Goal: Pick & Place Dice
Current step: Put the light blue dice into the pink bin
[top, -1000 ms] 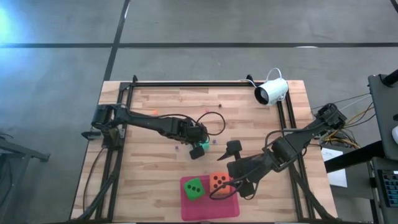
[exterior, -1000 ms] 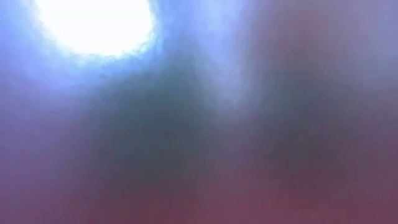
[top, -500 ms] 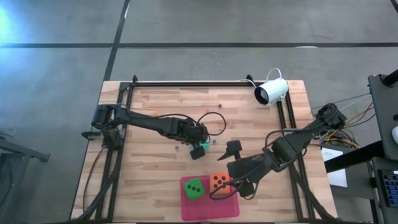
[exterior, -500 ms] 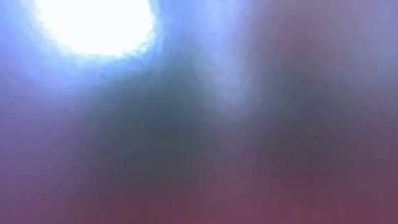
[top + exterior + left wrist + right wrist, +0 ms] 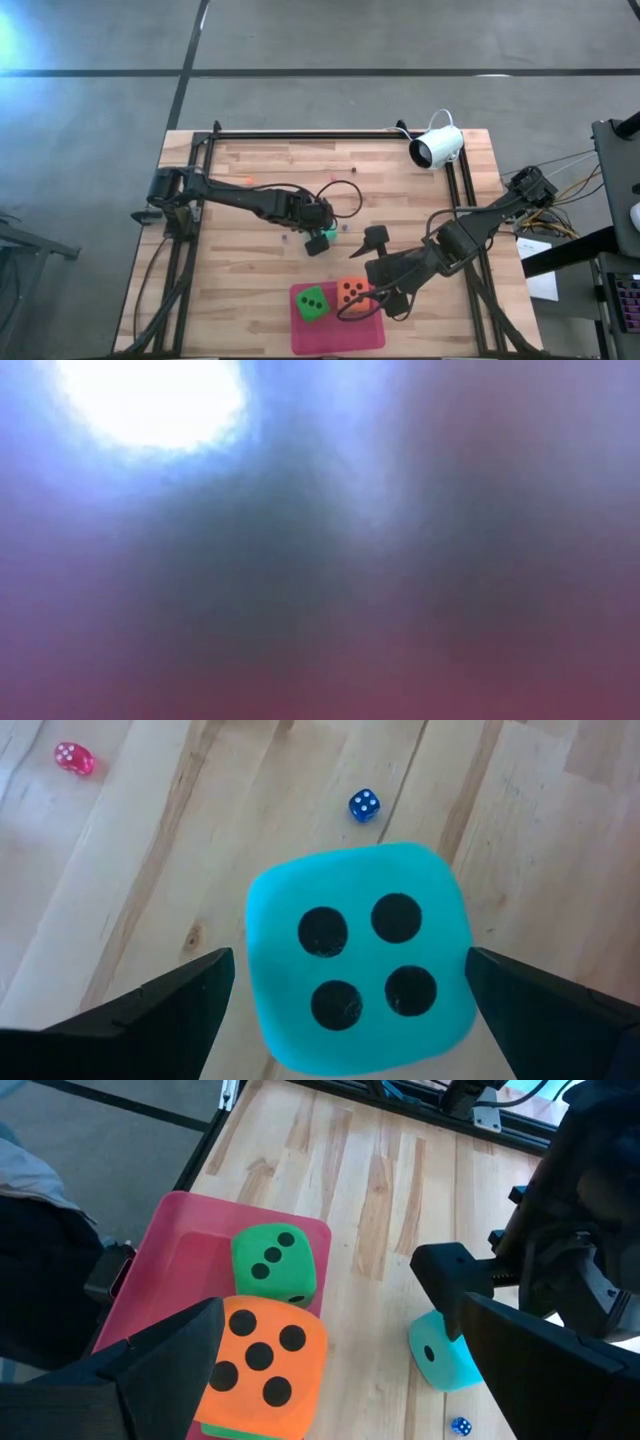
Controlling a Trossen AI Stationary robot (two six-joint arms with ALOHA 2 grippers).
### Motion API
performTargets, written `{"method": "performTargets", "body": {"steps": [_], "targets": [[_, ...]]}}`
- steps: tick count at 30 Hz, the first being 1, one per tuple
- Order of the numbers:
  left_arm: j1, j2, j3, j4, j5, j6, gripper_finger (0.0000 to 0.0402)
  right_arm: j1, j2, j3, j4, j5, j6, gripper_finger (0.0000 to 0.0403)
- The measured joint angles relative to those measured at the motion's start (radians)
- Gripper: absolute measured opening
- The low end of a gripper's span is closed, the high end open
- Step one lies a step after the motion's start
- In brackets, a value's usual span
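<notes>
A teal die (image 5: 355,955), four pips up, lies on the wooden table (image 5: 250,290) near its middle; it also shows in the high view (image 5: 318,242) and the right wrist view (image 5: 445,1355). My left gripper (image 5: 350,952) is open over it, one finger on each side. On the pink mat (image 5: 335,340) near the front edge sit a green die (image 5: 312,303) and an orange die (image 5: 350,291); a strip of green (image 5: 222,1430) shows under the orange one. My right gripper (image 5: 372,276) is wide open just right of the orange die (image 5: 262,1370). My left gripper comes at the teal die from above, its fingers (image 5: 180,1005) beside two opposite sides. Wood shows between one finger and the die. At the other finger (image 5: 530,1010) I cannot tell whether it touches.
Tiny pink (image 5: 73,758) and blue (image 5: 364,805) dice lie on the wood beyond the teal die. A white camera (image 5: 437,147) stands at the far right corner. Black rails (image 5: 300,134) frame the table. The low view shows only blur.
</notes>
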Motion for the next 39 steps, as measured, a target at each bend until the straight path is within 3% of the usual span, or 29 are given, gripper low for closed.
{"method": "performTargets", "body": {"steps": [39], "targets": [[0.002,-0.001,-0.016,0.018,0.02,-0.045,0.04,0.0,0.0,0.0,0.0,0.0,0.0,0.04]]}}
